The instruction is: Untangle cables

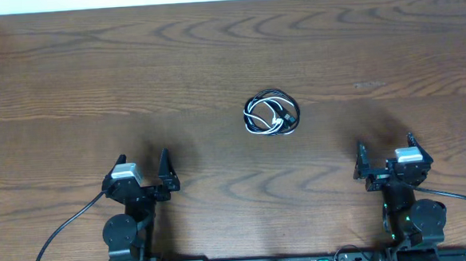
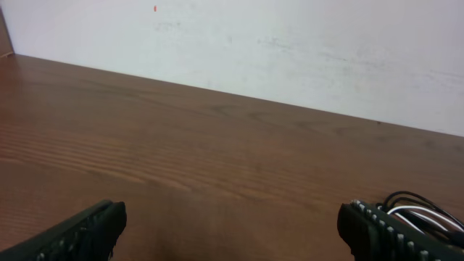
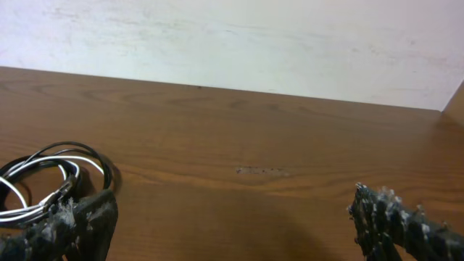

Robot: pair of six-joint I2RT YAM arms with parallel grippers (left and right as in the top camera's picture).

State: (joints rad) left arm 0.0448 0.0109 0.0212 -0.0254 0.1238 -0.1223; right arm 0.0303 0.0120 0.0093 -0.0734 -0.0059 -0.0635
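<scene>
A brown wooden table [image 1: 213, 52] runs back to a pale wall [image 2: 290, 43]. The cables [image 1: 270, 115], white and black cords wound into one small coil, lie near the table's middle, a little right of centre, with bare wood on every side. The left gripper [image 1: 143, 167] and right gripper [image 1: 386, 150] sit near the front edge, well apart from the coil, each with fingers spread and holding nothing.

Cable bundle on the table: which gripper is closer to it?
Right, by a little. The right gripper sits nearer the robot and to the right of the cable bundle; the left gripper sits to its left, slightly farther. Neither touches it.
</scene>
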